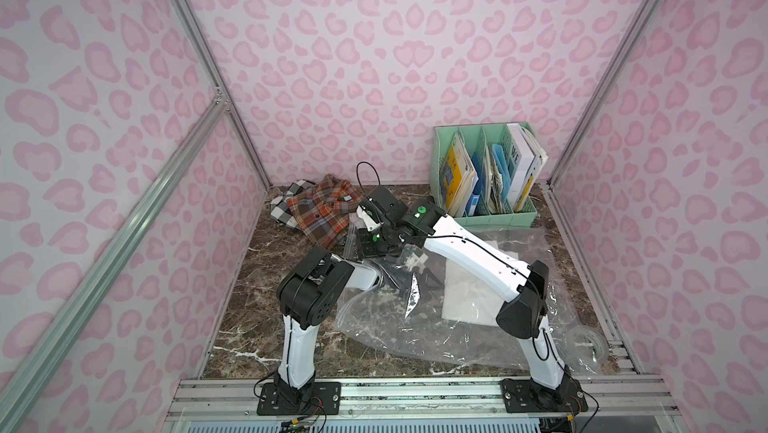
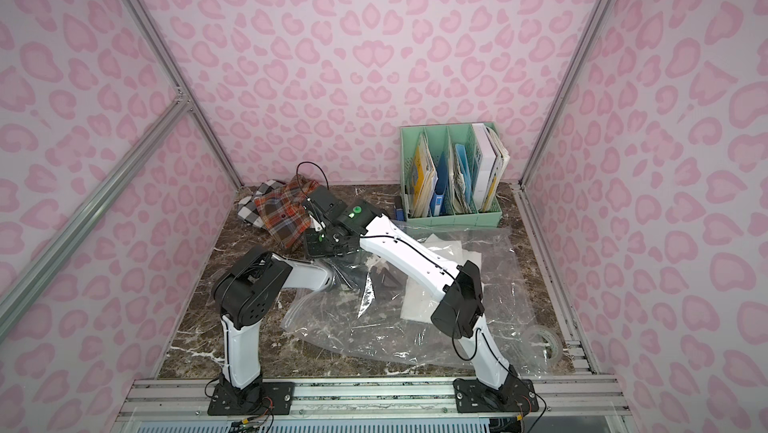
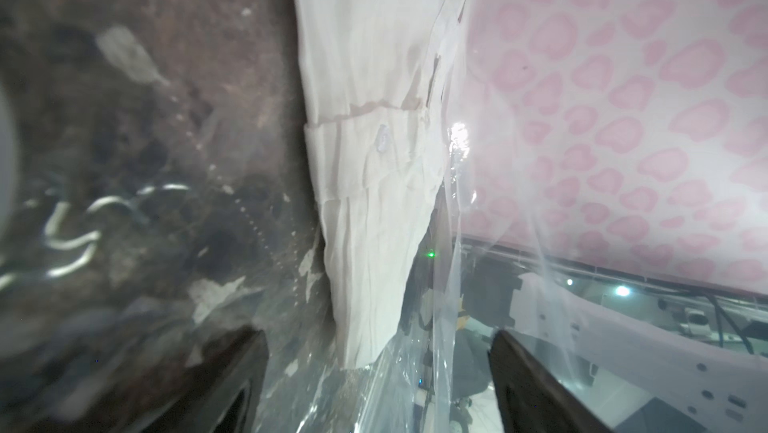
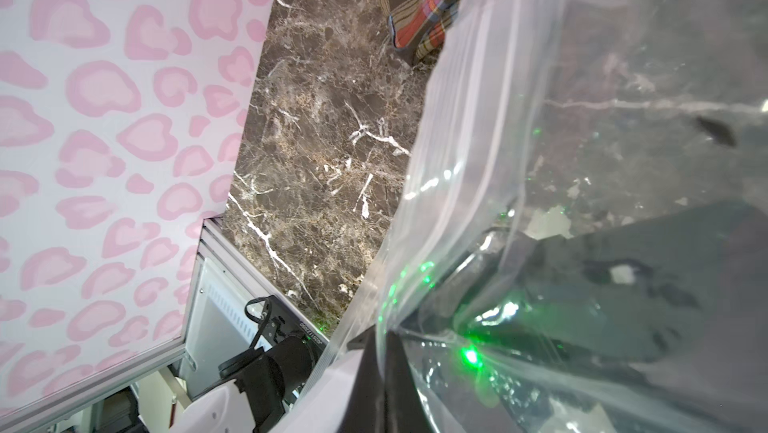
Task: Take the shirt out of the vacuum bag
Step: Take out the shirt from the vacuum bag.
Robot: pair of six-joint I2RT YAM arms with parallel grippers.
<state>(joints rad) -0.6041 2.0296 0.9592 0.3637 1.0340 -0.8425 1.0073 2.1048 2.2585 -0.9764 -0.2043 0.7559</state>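
The vacuum bag is a large clear crinkly sheet lying on the marble table in both top views. A folded white shirt lies inside it. My left arm reaches into the bag's mouth. In the left wrist view my left gripper is open, its dark fingers wide apart, with the white shirt just ahead behind folds of plastic. My right gripper is shut on the bag's zip edge and holds it lifted near the back left of the bag.
A plaid shirt and a black-and-white checked cloth lie at the back left. A green file organiser full of papers stands at the back right. Pink-patterned walls close in three sides. Both arm bases sit on the front rail.
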